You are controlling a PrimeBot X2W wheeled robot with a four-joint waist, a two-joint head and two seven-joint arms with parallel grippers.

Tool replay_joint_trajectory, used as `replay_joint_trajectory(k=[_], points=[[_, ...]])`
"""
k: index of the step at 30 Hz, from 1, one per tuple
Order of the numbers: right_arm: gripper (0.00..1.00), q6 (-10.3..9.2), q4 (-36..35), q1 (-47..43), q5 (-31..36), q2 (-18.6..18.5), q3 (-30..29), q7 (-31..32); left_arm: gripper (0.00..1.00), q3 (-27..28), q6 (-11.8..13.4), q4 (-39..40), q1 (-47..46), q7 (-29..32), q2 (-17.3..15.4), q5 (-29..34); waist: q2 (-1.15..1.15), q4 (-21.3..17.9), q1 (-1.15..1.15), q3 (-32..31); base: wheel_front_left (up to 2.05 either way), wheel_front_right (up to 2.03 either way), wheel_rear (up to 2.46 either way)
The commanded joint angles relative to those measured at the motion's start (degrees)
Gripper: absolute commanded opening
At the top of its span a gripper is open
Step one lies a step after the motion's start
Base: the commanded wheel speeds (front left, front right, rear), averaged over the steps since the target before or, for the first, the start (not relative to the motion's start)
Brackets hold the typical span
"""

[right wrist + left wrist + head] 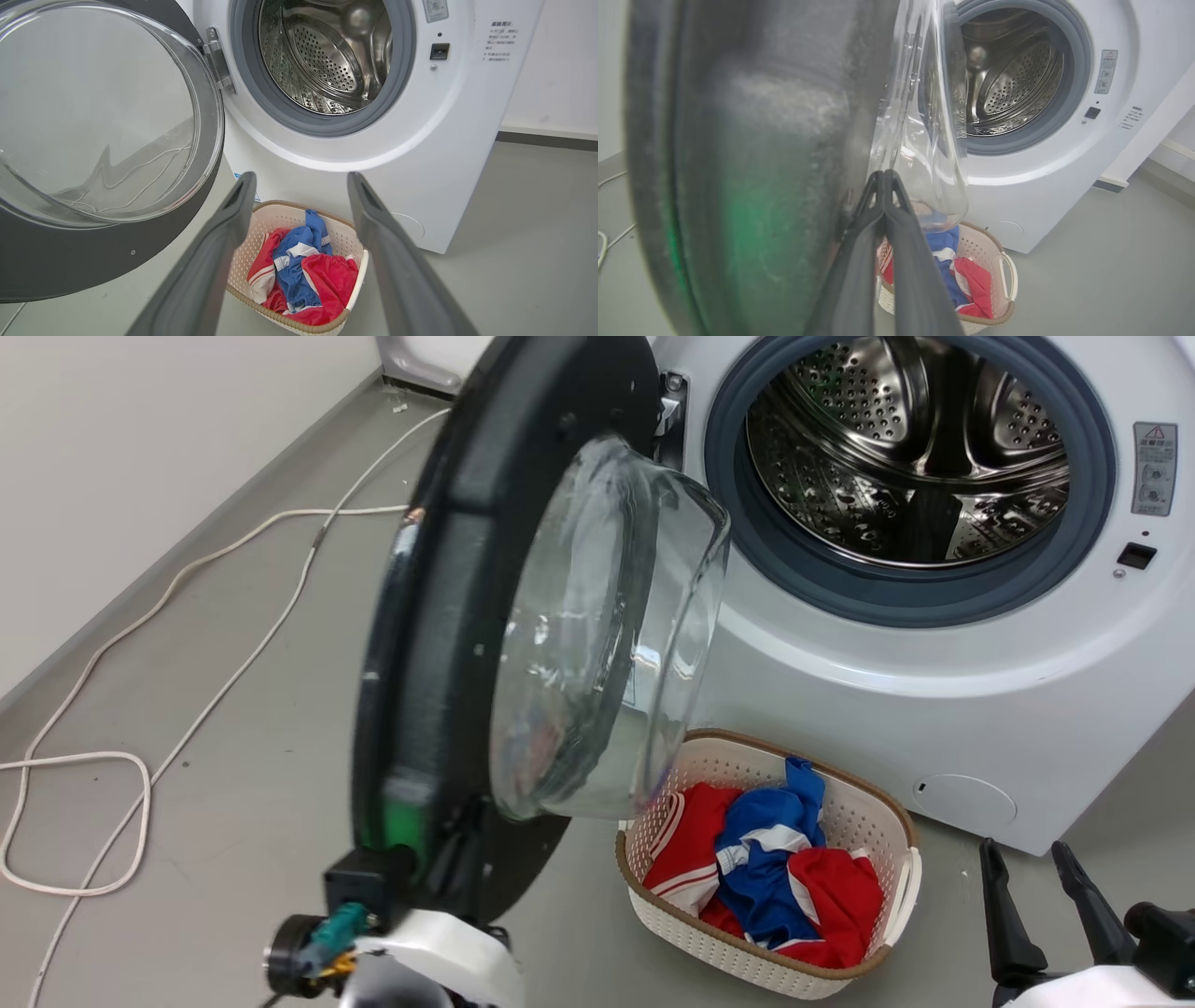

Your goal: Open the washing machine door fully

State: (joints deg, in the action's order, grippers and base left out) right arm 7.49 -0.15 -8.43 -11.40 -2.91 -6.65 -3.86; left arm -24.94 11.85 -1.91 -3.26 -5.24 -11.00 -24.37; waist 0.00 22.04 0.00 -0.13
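**Left wrist view: pincer shut at the door's inner face, swing partly done**

Left pincer (883, 181) had its two dark fingers (857, 266) pressed together, tips meeting, with nothing between them. It pointed up along the inner side of the washing machine door (761, 163), just beside the clear glass bowl (924, 154). Whether the fingers actually touched the black face could not be told, though they lay very close to it.

From the head camera, the pale left wrist (448, 957) sat low under the door's bottom rim, with the fingers rising behind it. The door hung from its hinge (670, 409) on the left of the steel drum opening (910, 457). It stood roughly square to the machine's white front and nearly edge-on to the head camera.

By my reading, the step in hand was the outward push — the latch was already free but the swing not finished. The next move would call for following the hinge's arc leftward, keeping the shut fingers on the black ring rather than letting them slide onto the slick glass.

Right pincer (301, 179) had its fingers spread apart and empty. It was parked low, pointing at the laundry basket (357, 275) of red and blue clothes and well apart from the door. A white cable (215, 555) trailed over the floor beyond the door.
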Motion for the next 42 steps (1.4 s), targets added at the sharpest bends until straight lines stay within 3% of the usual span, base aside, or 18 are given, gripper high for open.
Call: replay_joint_trajectory(k=[1, 11, 23, 29, 35, 42], points=[[1.00, 0.01, -0.5, 0.4, 0.2, 0.0, 0.1, 0.3, 0.00, 2.5, 0.7, -0.7, -1.1, -0.7, -1.4, -1.0, 0.00, -0.2, 0.00, 0.5, 0.00, 0.00, 0.00], [1.00, 0.00, -2.3, 1.6, 1.5, 0.0, 0.5, 1.8, 0.00, 13.7, 1.4, -7.7, -5.1, -3.9, -7.6, -5.3, 0.00, -3.1, 0.00, 4.7, 0.00, 0.00, 0.00], [1.00, 0.01, -4.0, 4.0, 3.4, 0.0, -0.1, 3.3, 0.00, 22.7, -1.5, -20.0, -13.3, -7.0, -13.6, -10.4, 0.00, -4.6, 0.00, 9.5, 0.00, 0.00, 0.00], [1.00, 0.01, -3.9, 4.8, 4.0, 0.1, 0.3, 3.2, 0.00, 24.1, -3.0, -25.8, -15.7, -8.5, -13.8, -11.1, 0.00, -5.1, 0.00, 10.0, 0.00, 0.00, 0.00], [1.00, 0.01, -3.3, 4.5, 3.5, 0.0, 0.3, 2.9, 0.00, 23.9, -3.4, -26.6, -14.8, -9.5, -12.5, -10.1, 0.00, -5.0, 0.00, 9.1, 0.00, 0.00, 0.00], [1.00, 0.01, -1.8, 3.3, 2.9, 0.0, 0.5, 2.2, 0.00, 23.5, -1.4, -21.5, -8.8, -10.0, -10.1, -7.4, 0.00, -5.0, 0.00, 5.5, 0.00, 0.00, 0.00]])
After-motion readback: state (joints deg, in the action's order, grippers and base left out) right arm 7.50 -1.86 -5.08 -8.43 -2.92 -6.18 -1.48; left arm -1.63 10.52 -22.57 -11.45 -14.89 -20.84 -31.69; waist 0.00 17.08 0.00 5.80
